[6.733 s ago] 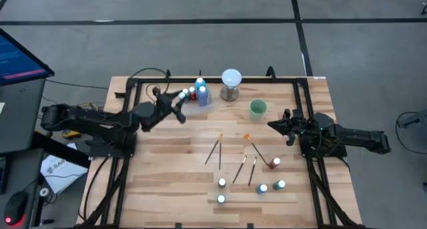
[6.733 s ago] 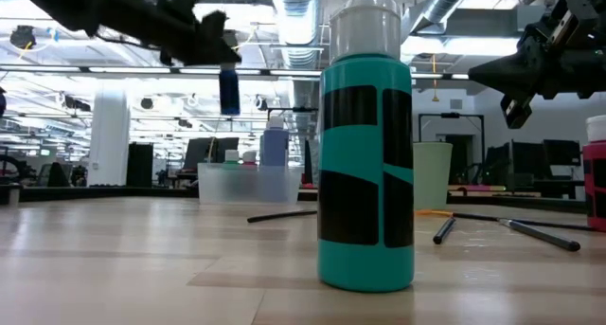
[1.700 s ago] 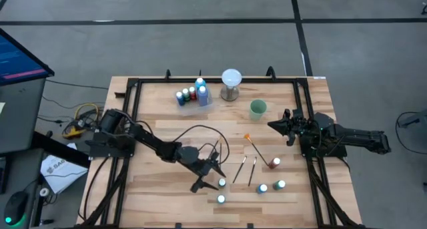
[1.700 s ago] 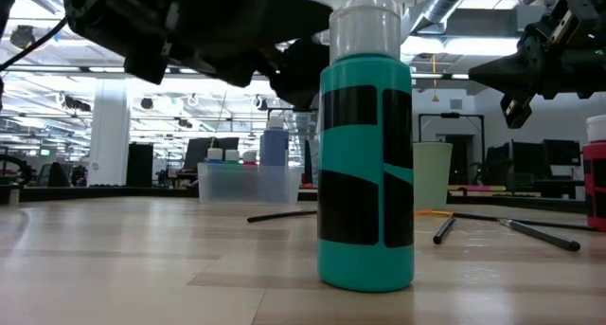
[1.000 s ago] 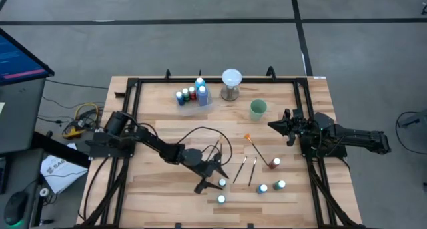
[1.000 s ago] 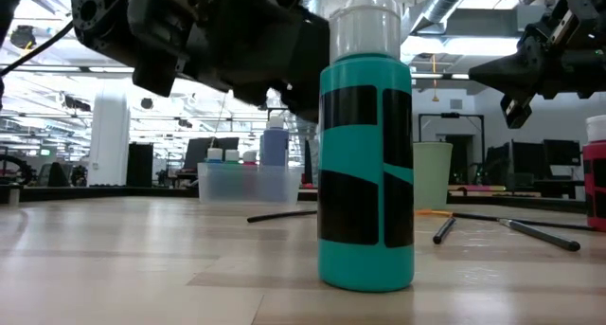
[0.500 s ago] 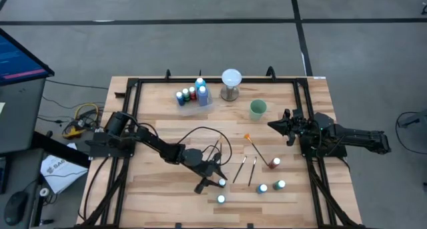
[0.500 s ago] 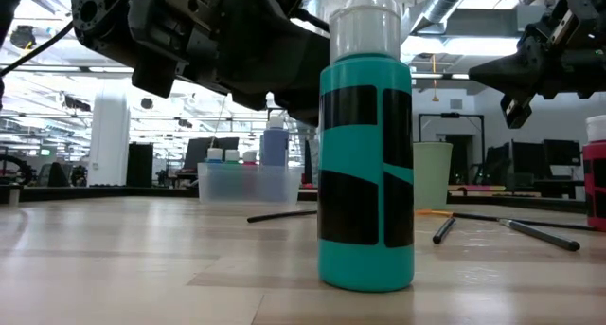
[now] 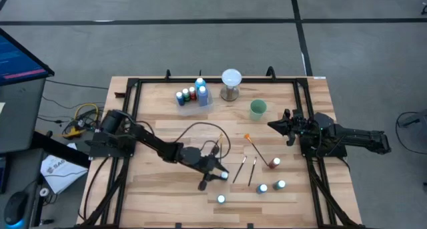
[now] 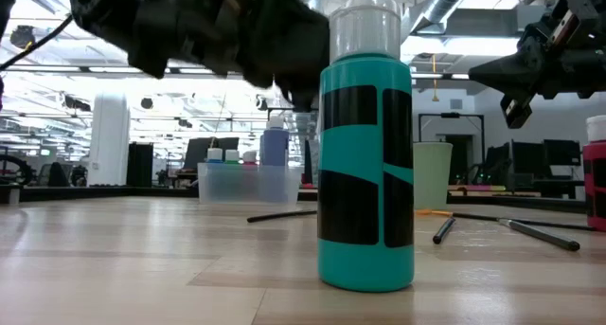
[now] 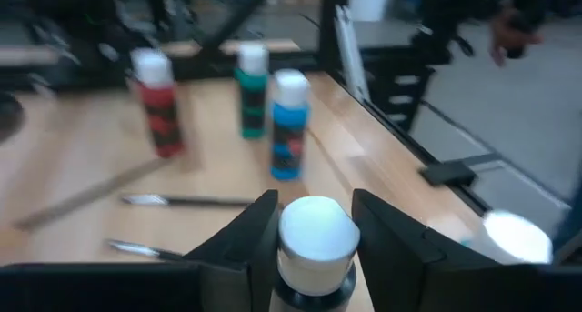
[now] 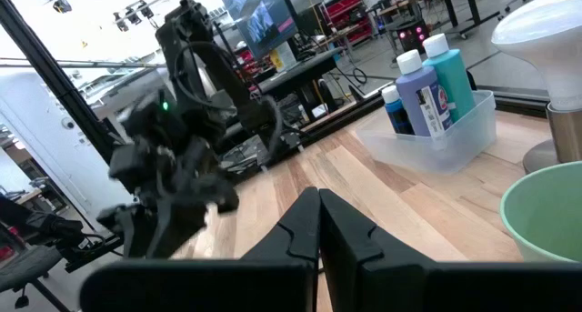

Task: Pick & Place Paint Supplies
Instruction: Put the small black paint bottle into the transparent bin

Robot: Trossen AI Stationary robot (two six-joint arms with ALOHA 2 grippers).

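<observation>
Now clamped: left gripper (image 11: 314,226) grips white-capped bottle (image 11: 315,242) by neck, lower centre. Probably light, rigid, slick. Right gripper (image 12: 318,223) shut, empty.

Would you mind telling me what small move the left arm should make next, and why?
Probably lift straight up. The left gripper has its fingers on either side of a white-capped paint bottle near the table's front, and the clear bin at the back already holds several bottles. Rising first should clear the brushes lying nearby.
</observation>
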